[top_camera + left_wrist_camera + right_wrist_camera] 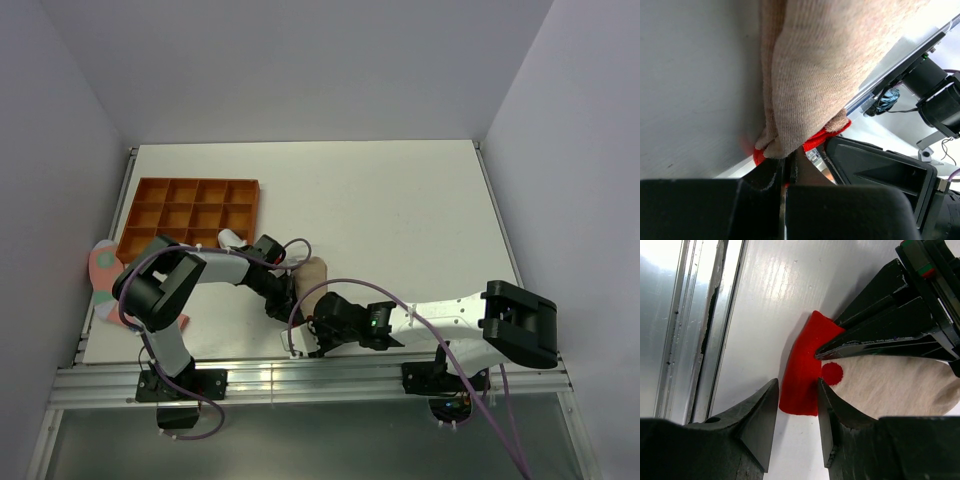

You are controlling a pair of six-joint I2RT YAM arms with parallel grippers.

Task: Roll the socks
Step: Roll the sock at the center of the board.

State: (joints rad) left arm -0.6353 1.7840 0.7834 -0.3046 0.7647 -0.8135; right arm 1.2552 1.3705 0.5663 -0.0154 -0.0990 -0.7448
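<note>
Left gripper (788,162) pinched tight on beige sock (810,75) edge. Right gripper (797,385) jaws narrowly apart, straddling red fabric (802,365) at sock's end, not clamping.

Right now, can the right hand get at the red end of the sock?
Probably yes: the right hand stands open astride the red end, nothing between. The left hand pinches the sock just beside it, so it's tight.

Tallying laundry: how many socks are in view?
3 at least: a beige knit sock near centre, red fabric at its end, perhaps a fourth; a white one beside the orange tray; a pink one, far left. More may be hidden.
</note>
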